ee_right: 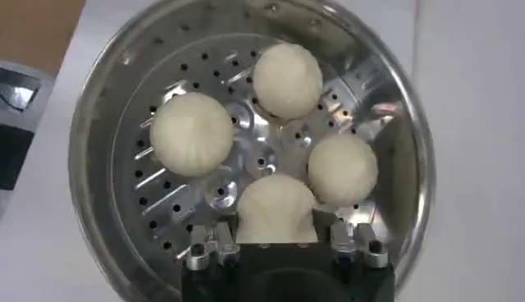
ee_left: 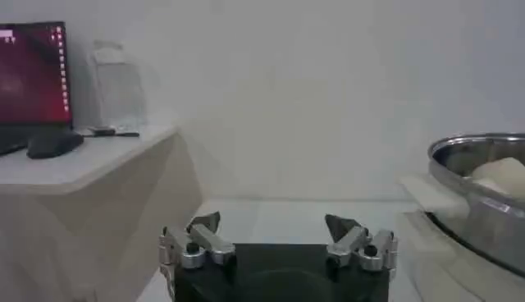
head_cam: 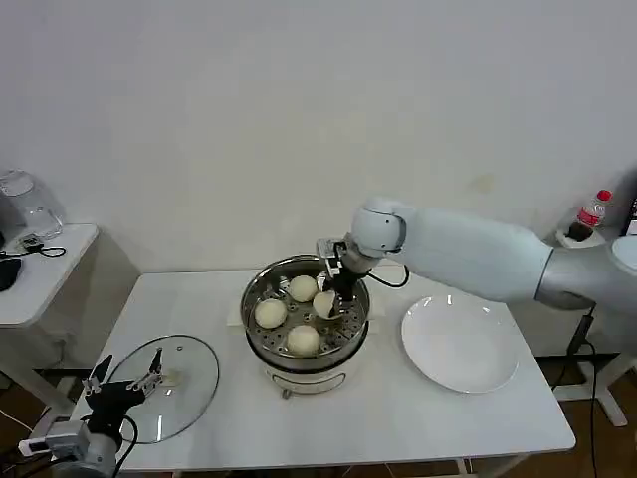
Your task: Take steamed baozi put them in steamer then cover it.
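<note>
My right gripper [ee_right: 275, 234] hangs inside the steamer [head_cam: 350, 334], fingers clamped on the fourth baozi [ee_right: 276, 209], three others just beyond it on the tray. I judge placing nearly finished; next I release and lift clear. My left gripper [head_cam: 129, 381], fingers apart, waits over the cover [head_cam: 189, 388].

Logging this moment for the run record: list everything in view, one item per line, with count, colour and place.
steamed baozi: four, creamy white, three on the perforated tray, the fourth between the right gripper's fingers.
steamer: one, shiny steel on a white base, table centre.
cover: one, clear glass with a pale handle, flat on the table left of the steamer.
plate: one, white, right of the steamer.
table: one, white.
bottle: one, red cap, far right.
monitor: one, red screen, on the side desk.
right gripper: over the steamer.
left gripper: open, by the cover.
</note>
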